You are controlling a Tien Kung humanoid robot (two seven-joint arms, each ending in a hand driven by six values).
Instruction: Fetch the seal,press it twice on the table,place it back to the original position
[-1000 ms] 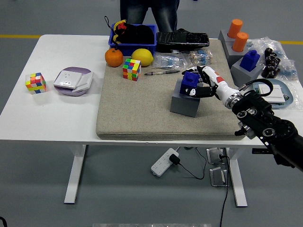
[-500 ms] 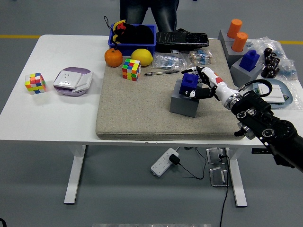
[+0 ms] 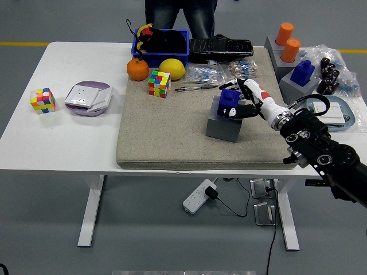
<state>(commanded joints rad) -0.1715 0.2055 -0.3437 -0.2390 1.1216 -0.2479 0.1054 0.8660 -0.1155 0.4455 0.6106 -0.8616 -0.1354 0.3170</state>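
Over the last second very little moves: the blue seal point(image 3: 230, 100) shifts only slightly on top of its grey block point(image 3: 224, 124), lifting a touch and then settling lower again, and the right hand point(image 3: 243, 102) stays wrapped against it from the right. I can't tell whether this is the fetch step or the placing-back step, but I judge it not yet finished either way, since the seal is still at its block and the hand has not let go of it.

The hand's white and black fingers point(image 3: 236, 110) are curled around the seal's right and near sides, closed on it rather than spread. The seal is held tilted at the block, right of centre on the grey mat point(image 3: 166, 132), with the pen point(image 3: 195, 87) lying just beyond it. The left arm is out of view.

At the far side a person's legs point(image 3: 180, 14) stand behind the blue bin point(image 3: 162, 44), taking no part.
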